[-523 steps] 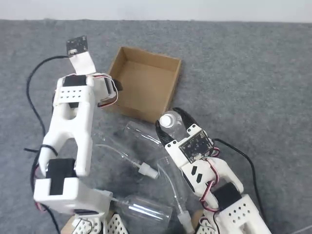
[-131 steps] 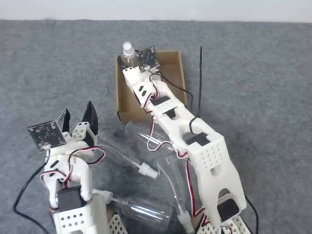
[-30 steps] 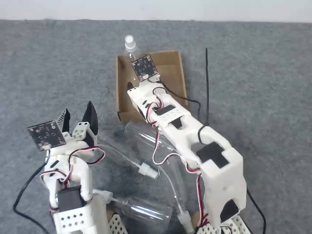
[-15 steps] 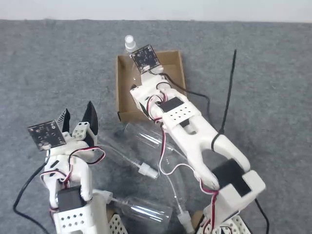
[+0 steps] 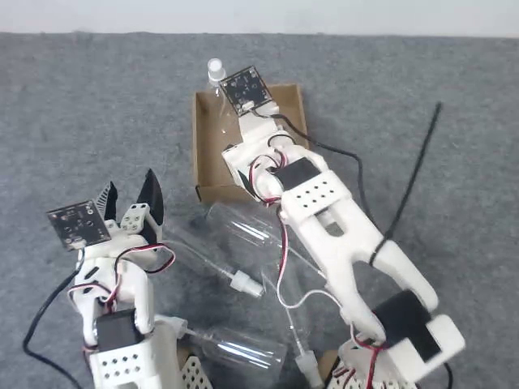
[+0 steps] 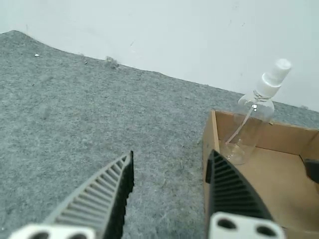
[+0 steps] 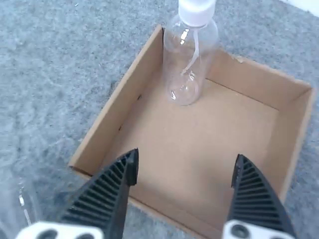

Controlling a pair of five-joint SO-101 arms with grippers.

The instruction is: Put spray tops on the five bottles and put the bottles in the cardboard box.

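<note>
The capped bottle (image 5: pixel 216 73) stands upright inside the cardboard box (image 5: pixel 197 146), tucked into its far left corner as the high view shows it, with its white spray top rising above the box's rim. In the right wrist view the same bottle (image 7: pixel 189 59) is clear, its thin dip tube visible inside, and its base rests on the box floor against the corner where two walls (image 7: pixel 114 119) meet. The left wrist view shows it (image 6: pixel 251 124) in the box's far left corner, in front of a pale wall (image 6: pixel 149 30).

The right gripper (image 7: pixel 185 159) hangs over the middle of the box, its two black ribbed fingers spread wide and holding nothing; it is apart from the bottle. In the high view the right arm stretches from the near edge of the table to the box.

The left gripper (image 5: pixel 130 185) sits well to the left of the box above the grey felt table cover (image 5: pixel 422 73), its fingers (image 6: pixel 114 189) also spread apart and empty, pointed past the left side of the box.

Between the two arms' bases, four clear bottles lie on their sides: one (image 5: pixel 239 225) just in front of the box, another (image 5: pixel 239 348) near the table's front edge. A third, with its spray top (image 5: pixel 246 284) on and the long tube inside, lies between them, and a fourth with its spray top (image 5: pixel 306 365) on lies by the right arm's base
</note>
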